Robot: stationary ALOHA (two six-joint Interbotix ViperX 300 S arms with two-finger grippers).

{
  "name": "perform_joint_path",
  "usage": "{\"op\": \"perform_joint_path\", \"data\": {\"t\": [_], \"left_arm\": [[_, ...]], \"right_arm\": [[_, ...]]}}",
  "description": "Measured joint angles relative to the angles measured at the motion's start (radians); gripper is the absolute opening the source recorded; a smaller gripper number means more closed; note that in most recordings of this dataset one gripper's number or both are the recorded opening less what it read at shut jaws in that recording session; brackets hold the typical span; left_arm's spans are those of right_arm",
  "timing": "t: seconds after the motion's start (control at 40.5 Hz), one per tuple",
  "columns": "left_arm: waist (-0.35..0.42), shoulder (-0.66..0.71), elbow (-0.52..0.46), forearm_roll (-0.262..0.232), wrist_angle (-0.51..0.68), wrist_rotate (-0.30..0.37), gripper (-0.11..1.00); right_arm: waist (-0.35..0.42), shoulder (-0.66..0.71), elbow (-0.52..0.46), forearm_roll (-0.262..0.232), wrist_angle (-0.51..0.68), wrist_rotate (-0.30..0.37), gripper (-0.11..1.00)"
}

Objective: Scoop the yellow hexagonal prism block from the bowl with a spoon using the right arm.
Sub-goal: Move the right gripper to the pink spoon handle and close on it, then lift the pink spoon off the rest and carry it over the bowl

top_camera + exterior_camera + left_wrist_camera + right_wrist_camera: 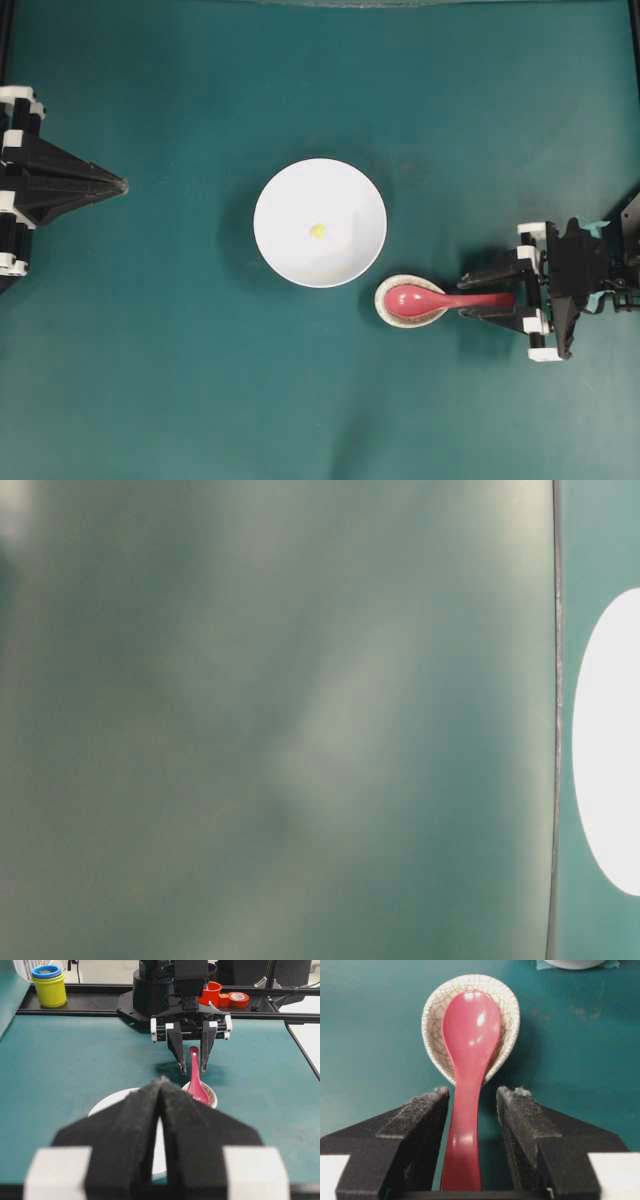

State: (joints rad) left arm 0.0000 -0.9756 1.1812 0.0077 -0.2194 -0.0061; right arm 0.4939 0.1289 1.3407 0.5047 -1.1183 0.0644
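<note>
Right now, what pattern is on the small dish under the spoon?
Beige with fine dark crackle lines on the dish; clearest in the right wrist view.

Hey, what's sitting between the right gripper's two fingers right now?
The spoon: its handle runs between the right gripper's open fingers, with a gap on each side, scoop resting in the small crackled dish. The right wrist view shows it best.

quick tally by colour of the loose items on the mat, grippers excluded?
White: 1, the bowl
Yellow: 1, the hexagonal prism block inside the bowl
Red-pink: 1, the spoon
Speckled beige: 1, the small dish under the spoon's scoop
Total: 4
</note>
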Motion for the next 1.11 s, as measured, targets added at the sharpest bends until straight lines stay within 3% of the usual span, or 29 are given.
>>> {"op": "perform_joint_path", "data": {"t": [0.519, 0.642, 0.865, 1.112], "left_arm": [[0.000, 0.000, 0.000, 0.002, -0.003, 0.000, -0.01], [0.000, -0.002, 0.000, 0.000, 0.000, 0.000, -0.01], [0.000, -0.002, 0.000, 0.002, -0.003, 0.000, -0.01], [0.000, 0.000, 0.000, 0.000, -0.003, 0.000, -0.01]], "right_arm": [[0.000, 0.002, 0.000, 0.000, 0.000, 0.000, 0.49], [0.002, 0.002, 0.000, -0.002, -0.002, -0.002, 0.45], [0.003, 0.000, -0.002, 0.000, 0.000, -0.002, 0.25], [0.003, -0.052, -0.005, -0.002, 0.000, -0.021, 0.23]]}}
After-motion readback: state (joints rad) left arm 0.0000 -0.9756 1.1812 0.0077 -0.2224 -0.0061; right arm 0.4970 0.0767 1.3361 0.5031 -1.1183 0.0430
